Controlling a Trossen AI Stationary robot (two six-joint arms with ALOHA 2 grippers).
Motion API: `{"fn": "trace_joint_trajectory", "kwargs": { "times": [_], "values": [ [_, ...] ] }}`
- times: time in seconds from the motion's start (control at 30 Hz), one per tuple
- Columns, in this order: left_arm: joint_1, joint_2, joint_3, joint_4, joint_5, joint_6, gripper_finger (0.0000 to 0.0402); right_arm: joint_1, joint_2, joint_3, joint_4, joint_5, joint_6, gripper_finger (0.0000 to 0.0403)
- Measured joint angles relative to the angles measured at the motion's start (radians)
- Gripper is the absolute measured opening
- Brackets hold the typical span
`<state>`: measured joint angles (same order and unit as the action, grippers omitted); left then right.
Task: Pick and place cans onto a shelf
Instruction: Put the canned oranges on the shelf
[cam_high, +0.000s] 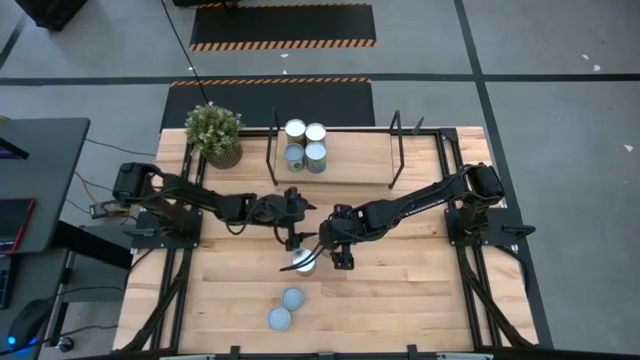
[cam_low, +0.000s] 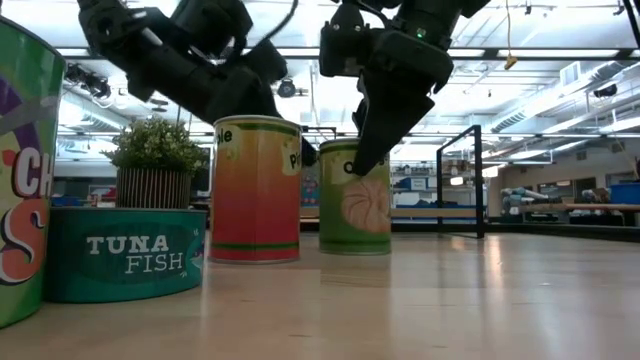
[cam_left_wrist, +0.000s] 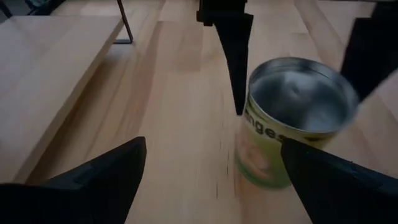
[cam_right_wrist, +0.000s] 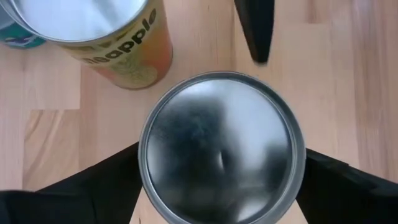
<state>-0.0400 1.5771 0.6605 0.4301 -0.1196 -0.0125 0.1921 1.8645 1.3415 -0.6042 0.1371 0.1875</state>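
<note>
A green-labelled can (cam_right_wrist: 221, 146) stands upright on the table, and my right gripper (cam_right_wrist: 221, 186) is open around it from above. An orange pineapple can (cam_low: 255, 190) stands just to its left; it also shows in the high view (cam_high: 303, 262). My left gripper (cam_left_wrist: 211, 180) is open and empty, pointing level at the green can (cam_left_wrist: 292, 118) from the table's left. Several cans (cam_high: 305, 145) stand on the light wood shelf (cam_high: 350, 165) at the far side. My right gripper is open around the green can at its upper side wall just under the rim (cam_right_wrist: 144, 155), the can not yet pinched between the two fingers (cam_left_wrist: 238, 62). The fingers point down from above. The can stands upright with its bottom (cam_low: 355, 248) on the table.
A flat tuna can (cam_low: 125, 250) and a tall can (cam_low: 20, 170) stand near the table's near edge, seen also in the high view (cam_high: 285, 308). A potted plant (cam_high: 215, 133) stands at the far left, beside the shelf's black rods (cam_high: 272, 150).
</note>
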Motion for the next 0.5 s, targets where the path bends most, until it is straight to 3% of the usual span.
{"fn": "trace_joint_trajectory", "kwargs": {
  "times": [0.3, 0.5],
  "values": [
    [-0.06, -0.124, -0.001, -0.187, -0.067, 0.002, 0.0378, -0.007, 0.0, 0.0, 0.005, 0.033, 0.001, 0.0318],
    [-0.118, -0.19, -0.069, -0.106, -0.11, 0.08, 0.0378, -0.035, -0.028, -0.001, -0.052, 0.025, 0.0, 0.0331]
  ]
}}
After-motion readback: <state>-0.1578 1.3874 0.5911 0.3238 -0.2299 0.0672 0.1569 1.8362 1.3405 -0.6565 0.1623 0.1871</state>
